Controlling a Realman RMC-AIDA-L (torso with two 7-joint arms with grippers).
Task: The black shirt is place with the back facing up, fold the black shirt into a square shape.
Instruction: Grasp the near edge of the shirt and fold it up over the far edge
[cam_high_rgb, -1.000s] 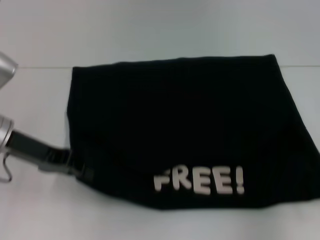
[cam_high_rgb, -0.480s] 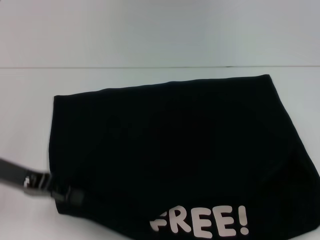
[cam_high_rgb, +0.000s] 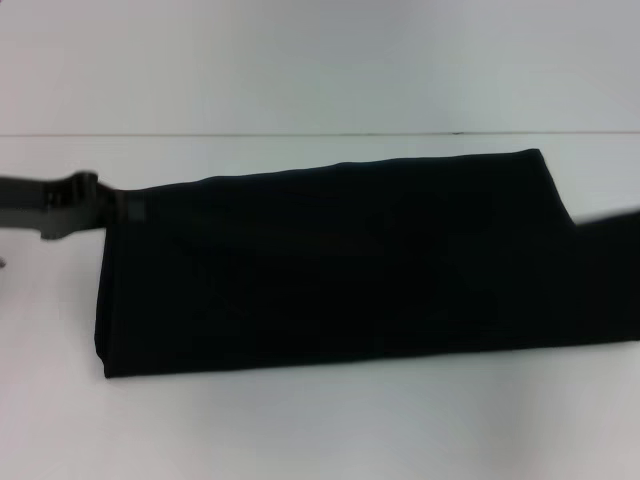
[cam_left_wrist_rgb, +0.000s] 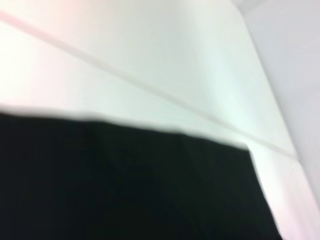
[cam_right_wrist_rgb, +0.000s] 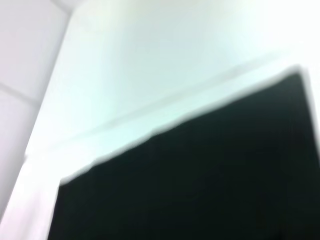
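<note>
My left gripper sits at the far left corner of the black shirt, arm reaching in from the left edge of the head view. It touches or overlaps the cloth there. Whether the fingers are clamped on the corner or let go, I cannot tell; they merge with the dark fabric.

My right gripper: a dark blurred shape comes in at the right edge, against the shirt's right end. I cannot separate it from the cloth, but it is shut.

Shirt lies partly on the white table, its near edge lifted and being folded over, a long low band. Long axis runs left to right across my front, far edge slanting a little upward toward the right. From my left gripper the whole cloth lies to the right and toward me. Left arm is the nearer one for the left end, right arm for the right end.

Judgement: band is too long for a square; next fold should bring one short end over along that long axis.

Writing: none readable. Surface showing is plain black. Wrist views show only black cloth and white table.
</note>
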